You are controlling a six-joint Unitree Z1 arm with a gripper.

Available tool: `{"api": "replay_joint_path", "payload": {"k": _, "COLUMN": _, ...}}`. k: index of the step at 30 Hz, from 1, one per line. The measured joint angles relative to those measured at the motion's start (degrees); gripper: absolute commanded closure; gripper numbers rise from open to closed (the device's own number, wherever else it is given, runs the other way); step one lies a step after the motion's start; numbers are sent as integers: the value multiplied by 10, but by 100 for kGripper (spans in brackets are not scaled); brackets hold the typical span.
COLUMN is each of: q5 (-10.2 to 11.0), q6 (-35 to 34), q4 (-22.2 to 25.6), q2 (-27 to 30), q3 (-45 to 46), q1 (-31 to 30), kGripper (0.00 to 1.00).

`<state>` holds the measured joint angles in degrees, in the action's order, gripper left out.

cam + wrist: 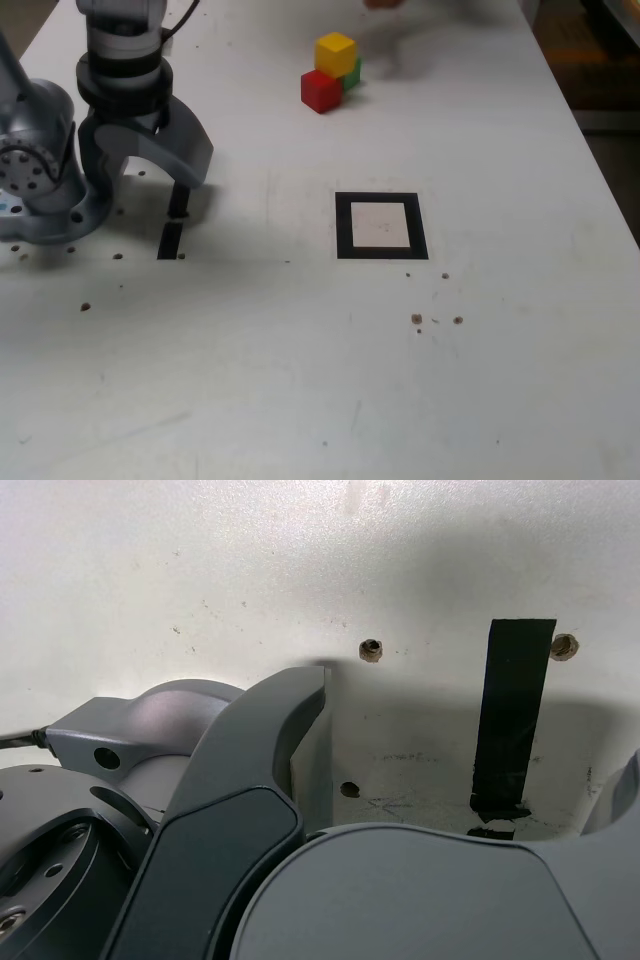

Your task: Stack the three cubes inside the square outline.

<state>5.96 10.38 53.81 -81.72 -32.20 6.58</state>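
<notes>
The three cubes sit in a cluster at the far side of the white table in the exterior view. The yellow cube (335,52) appears to rest on the green cube (352,73), and the red cube (320,90) stands against them in front. The square outline (381,199) of black tape lies mid-table with nothing inside it. My gripper (142,172) hangs at the exterior view's left, far from the cubes, open and holding nothing. In the wrist view two dark fingers show above the table.
Two short black tape strips (173,222) lie under the gripper, and one strip (512,720) shows in the wrist view. The arm's grey base (40,180) fills the exterior view's left. A blurred hand (385,4) is at the far edge. Small screw holes (417,319) dot the table.
</notes>
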Motion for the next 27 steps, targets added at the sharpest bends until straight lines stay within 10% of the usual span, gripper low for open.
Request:
{"api": "replay_joint_path", "payload": {"k": 7, "q5": 6, "q6": 1, "q4": 8, "q2": 6, "q3": -5, "q1": 0, "kGripper": 1}}
{"api": "replay_joint_path", "payload": {"k": 15, "q5": 55, "q6": 86, "q4": 162, "q2": 35, "q3": -143, "q1": 0, "kGripper": 0}}
{"api": "replay_joint_path", "payload": {"k": 27, "q5": 36, "q6": 214, "q4": 384, "q2": -102, "q3": -374, "q1": 23, "kGripper": 0}}
